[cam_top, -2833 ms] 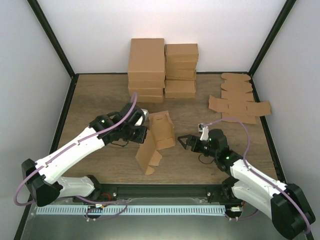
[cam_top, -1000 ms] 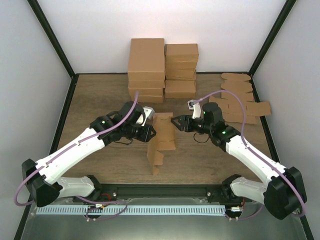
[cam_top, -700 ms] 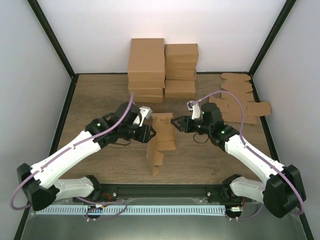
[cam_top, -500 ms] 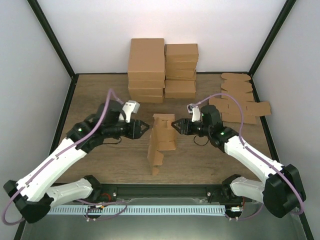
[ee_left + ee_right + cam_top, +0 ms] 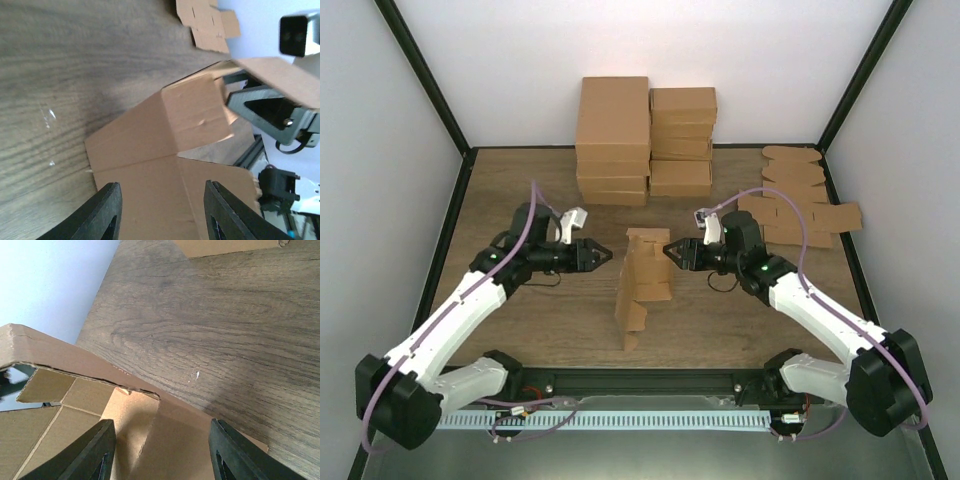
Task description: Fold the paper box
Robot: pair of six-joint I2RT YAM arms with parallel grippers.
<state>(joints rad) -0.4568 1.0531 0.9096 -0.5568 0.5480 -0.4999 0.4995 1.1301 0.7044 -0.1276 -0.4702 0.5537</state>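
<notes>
Box place: the box [image 5: 646, 268] stands mid-worktop [image 5: 520, 190] between the two arms. It is part-folded, with a raised boxy part at its far end and a loose panel trailing toward the near edge.
Box axis: roughly 12 to 6 in the top view, with the near end swung a little toward 7.
Left jaws: open and empty on the left arm [image 5: 470, 300], pointing toward 3 o'clock. A strip of bare worktop shows between their tips and the box's left wall.
Right jaws: open on the right arm [image 5: 810, 300], pointing toward 9 o'clock, with the tips at the box's right wall. I cannot tell whether they touch it, and no grip on it shows.
Key relation: the box lies at 3 o'clock from the left jaws and at 9 o'clock from the right jaws. The two sets face each other across the short width of the raised part, square to its long axis.
Nearer arm: the right.
Left wrist view: the raised part's corner sits ahead between the fingers [image 5: 107, 210], and the right jaws show beyond it under a lifted flap.
Likely step: bracing the side walls from both sides, for which the left jaws would have to close the gap toward 3.
Risk: a push from one side alone could slide or tip the light card, and the trailing panel is free.
Others: cartons [image 5: 645, 135] at 12 and blanks [image 5: 798, 205] at 2, both well apart from the box.
</notes>
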